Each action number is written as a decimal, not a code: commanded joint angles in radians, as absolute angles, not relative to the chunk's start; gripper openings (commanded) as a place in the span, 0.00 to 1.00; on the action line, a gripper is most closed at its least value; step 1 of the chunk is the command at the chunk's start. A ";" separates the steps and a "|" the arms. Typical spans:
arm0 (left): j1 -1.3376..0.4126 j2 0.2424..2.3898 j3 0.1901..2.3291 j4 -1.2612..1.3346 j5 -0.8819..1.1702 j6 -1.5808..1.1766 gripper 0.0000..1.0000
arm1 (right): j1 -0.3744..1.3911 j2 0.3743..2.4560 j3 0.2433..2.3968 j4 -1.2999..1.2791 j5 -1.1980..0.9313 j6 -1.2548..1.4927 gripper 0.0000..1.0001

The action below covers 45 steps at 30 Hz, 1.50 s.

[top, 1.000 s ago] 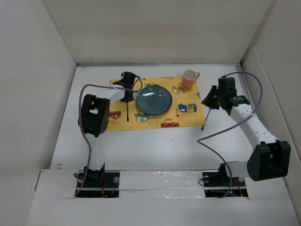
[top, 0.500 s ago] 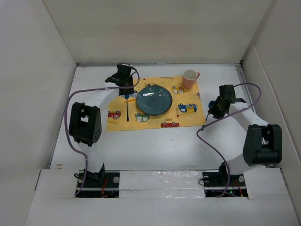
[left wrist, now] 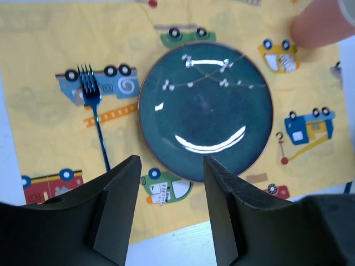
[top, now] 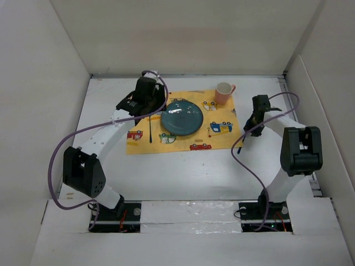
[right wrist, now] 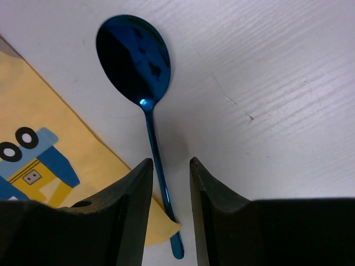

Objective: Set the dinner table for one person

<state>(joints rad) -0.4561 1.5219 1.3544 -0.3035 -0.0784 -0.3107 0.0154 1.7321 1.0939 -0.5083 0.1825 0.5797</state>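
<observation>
A yellow car-print mat [top: 222, 139] lies on the white dinner table [top: 166, 172]. On it are a dark teal plate [top: 182, 117], a blue fork [top: 150, 131] left of the plate, and a pink mug [top: 224, 92] at the far right corner. A blue spoon [top: 242, 142] lies on the table along the mat's right edge. My left gripper [left wrist: 172, 172] is open and empty, high above the plate [left wrist: 205, 111] and fork [left wrist: 94, 119]. My right gripper [right wrist: 169, 177] is open, low over the spoon [right wrist: 133, 55]. The spoon's handle runs between the fingers, near the left one.
White enclosure walls stand close on the left, back and right [top: 321, 83]. The mat's corner [right wrist: 33, 111] lies over the spoon's handle, near its end. Purple cables loop off both arms. The arm bases sit at the near edge.
The left arm has swung its elbow out to the left and its gripper has lifted off the fork, which stays on the mat. The right arm has folded in; its gripper stays over the spoon.
</observation>
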 commanded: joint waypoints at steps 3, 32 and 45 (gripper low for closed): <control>-0.448 1.493 1.296 -0.282 -0.023 -0.324 0.45 | 0.040 1.764 1.175 -0.506 0.242 0.572 0.36; -0.439 1.509 1.291 -0.242 -0.034 -0.354 0.45 | 0.008 1.672 1.429 -0.661 0.400 0.497 0.00; -0.425 1.482 1.453 -0.275 -0.006 -0.406 0.45 | 0.357 1.615 1.494 -0.603 0.110 0.330 0.00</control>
<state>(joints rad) -0.4294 1.5391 1.4082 -0.2844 -0.0139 -0.3832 0.3187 1.5333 1.5105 -0.5964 0.1947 0.3756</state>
